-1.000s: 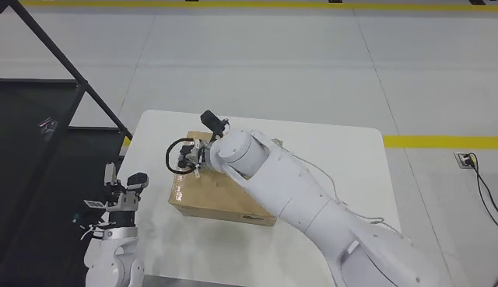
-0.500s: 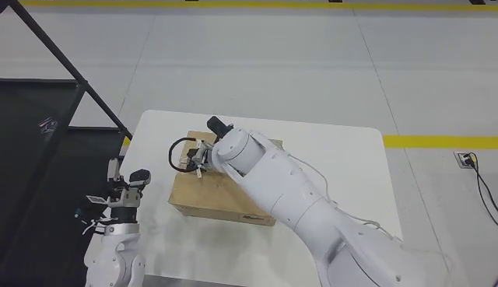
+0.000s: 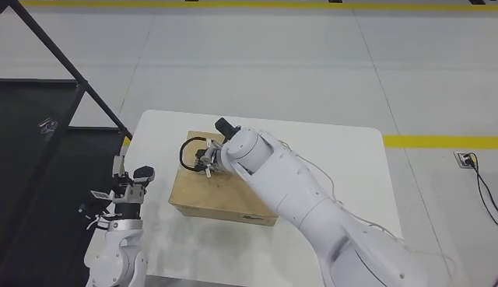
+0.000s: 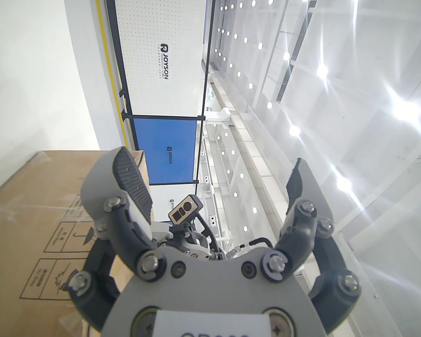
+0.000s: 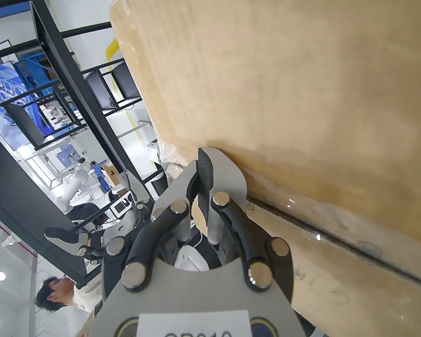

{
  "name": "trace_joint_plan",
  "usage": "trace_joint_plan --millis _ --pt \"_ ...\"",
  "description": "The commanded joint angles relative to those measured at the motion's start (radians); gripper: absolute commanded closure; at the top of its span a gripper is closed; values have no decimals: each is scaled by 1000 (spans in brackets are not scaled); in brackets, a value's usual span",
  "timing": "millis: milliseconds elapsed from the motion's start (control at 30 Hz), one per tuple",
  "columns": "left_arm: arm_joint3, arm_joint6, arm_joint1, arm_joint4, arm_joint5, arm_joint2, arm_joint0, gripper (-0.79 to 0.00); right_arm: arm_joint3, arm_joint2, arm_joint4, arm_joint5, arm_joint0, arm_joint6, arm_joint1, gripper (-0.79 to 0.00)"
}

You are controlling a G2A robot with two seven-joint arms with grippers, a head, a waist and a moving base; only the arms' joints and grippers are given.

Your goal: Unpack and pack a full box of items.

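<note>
A closed cardboard box lies on the left half of the white table. My right gripper rests on the box's top near its far left part. In the right wrist view this gripper is shut, its pads pressed together right at the box, beside the taped seam between the flaps. My left gripper stands off the box's left side and points upward. It is open with nothing between its fingers, and the box's printed side is close beside it.
A black metal frame stands left of the table, close to the left arm. The right half of the table is bare white surface. A yellow line runs on the floor behind the table's right edge.
My right gripper has slid to the right across the box top. The left arm has shifted slightly toward the box.
</note>
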Motion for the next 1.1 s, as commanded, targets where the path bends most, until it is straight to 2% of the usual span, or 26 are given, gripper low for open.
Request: trace_joint_plan --millis 0,400,733,900,1067 --pt "2 1 0 2 1 2 -4 -785 -10 6 -14 2 -5 4 7 0" --pt "21 -6 -1 12 11 21 -36 -785 -148 82 -90 51 -76 -27 82 0" --pt "27 -13 0 19 10 31 -48 -785 -439 182 -211 148 -218 -35 183 0" --pt "26 -14 0 21 12 32 -49 -785 -600 259 -280 218 -312 -76 233 0" --pt "23 -14 0 22 15 32 -49 -785 -710 319 -332 301 -383 -104 265 0"
